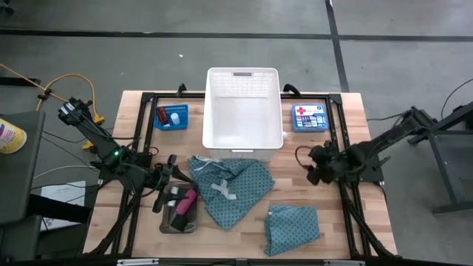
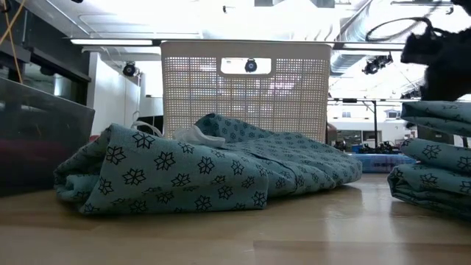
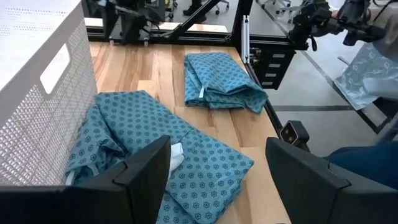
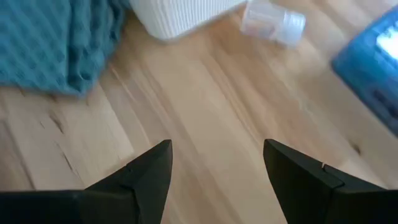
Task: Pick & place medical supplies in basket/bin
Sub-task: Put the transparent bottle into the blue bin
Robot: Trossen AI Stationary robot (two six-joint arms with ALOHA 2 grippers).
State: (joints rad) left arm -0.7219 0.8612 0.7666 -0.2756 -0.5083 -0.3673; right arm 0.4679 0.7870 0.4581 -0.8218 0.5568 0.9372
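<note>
A large teal dotted cloth (image 1: 229,188) with white ties lies crumpled on the table against the near wall of the white slotted basket (image 1: 242,111). A second teal cloth (image 1: 292,227) lies folded nearer the front. A pink cylinder (image 1: 188,199) and a black block (image 1: 179,219) lie in the grey tray (image 1: 164,222). A small white tube (image 4: 273,22) lies on the table by the basket's right near corner. My left gripper (image 3: 217,149) is open and empty just left of the large cloth, over the tray's far end. My right gripper (image 4: 216,149) is open and empty over bare table, right of the basket.
A small blue mesh basket (image 1: 171,117) with small red and white pieces stands left of the white basket. A flat blue box with a red cross (image 1: 309,117) lies to its right. Bare wood shows between the two cloths and the right arm.
</note>
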